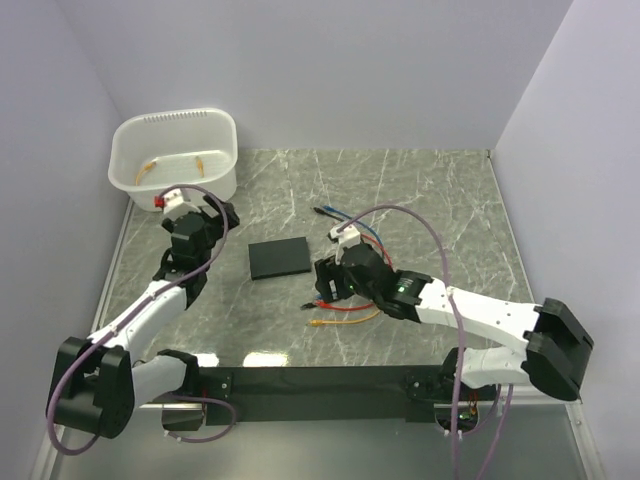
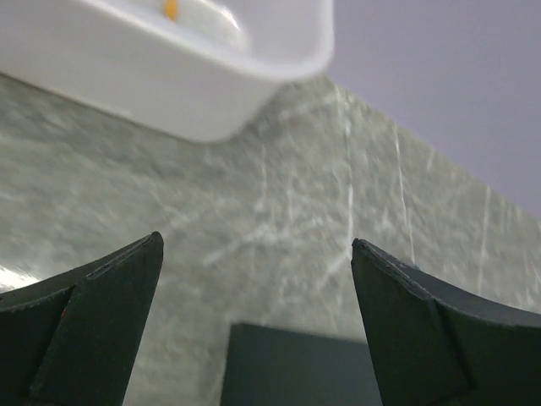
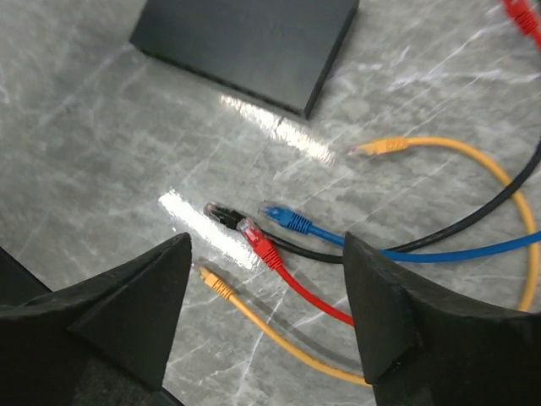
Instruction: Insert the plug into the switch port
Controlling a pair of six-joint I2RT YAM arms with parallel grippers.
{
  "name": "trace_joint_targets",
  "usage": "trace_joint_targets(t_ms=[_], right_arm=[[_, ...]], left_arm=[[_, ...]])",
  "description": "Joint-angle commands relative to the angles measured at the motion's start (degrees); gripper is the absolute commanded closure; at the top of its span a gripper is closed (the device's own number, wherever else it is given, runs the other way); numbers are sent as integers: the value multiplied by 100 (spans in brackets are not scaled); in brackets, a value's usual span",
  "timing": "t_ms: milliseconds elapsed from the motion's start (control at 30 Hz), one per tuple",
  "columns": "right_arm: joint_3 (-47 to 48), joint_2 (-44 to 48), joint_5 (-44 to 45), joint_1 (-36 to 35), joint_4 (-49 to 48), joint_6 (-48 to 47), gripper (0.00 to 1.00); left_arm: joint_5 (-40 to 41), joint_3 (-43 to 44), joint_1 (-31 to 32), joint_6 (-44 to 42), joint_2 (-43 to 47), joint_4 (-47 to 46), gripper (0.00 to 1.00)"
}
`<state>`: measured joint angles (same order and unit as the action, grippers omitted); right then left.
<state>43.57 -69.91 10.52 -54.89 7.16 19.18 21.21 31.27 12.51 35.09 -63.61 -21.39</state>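
Note:
The switch (image 1: 279, 258), a flat matte-black box, lies on the marble table; its sockets do not show. My left gripper (image 1: 222, 218) hovers to its left, open and empty, with the switch's top (image 2: 296, 368) low between its fingers (image 2: 110, 296). My right gripper (image 3: 267, 241) hangs open over a bunch of cable ends to the right of the switch (image 3: 245, 42). Below and between its jaws lie a red plug (image 3: 260, 241) and a yellow plug (image 3: 215, 283), neither gripped. A black plug (image 3: 221, 214) and a blue plug (image 3: 292, 220) lie just beyond.
A white plastic tub (image 1: 175, 125) with orange cable pieces stands at the back left, close behind my left gripper. Loose red, yellow, blue and black cables (image 1: 345, 312) trail right of the switch. Another yellow plug (image 3: 380, 146) lies farther out. Walls close in on three sides.

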Motion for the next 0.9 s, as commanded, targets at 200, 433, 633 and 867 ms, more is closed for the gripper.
trace_joint_targets(t_ms=[200, 433, 633, 867], right_arm=[[160, -1050, 46, -241, -74, 121, 43], [231, -1455, -33, -276, -136, 130, 47], [196, -1736, -94, -294, -197, 191, 48], [143, -1921, -59, -303, -241, 227, 51]], left_arm=[[-873, -243, 401, 358, 1175, 740, 2], [-944, -463, 401, 297, 1878, 987, 3], [-1031, -569, 410, 314, 1914, 865, 4], [-1102, -560, 419, 323, 1879, 803, 5]])
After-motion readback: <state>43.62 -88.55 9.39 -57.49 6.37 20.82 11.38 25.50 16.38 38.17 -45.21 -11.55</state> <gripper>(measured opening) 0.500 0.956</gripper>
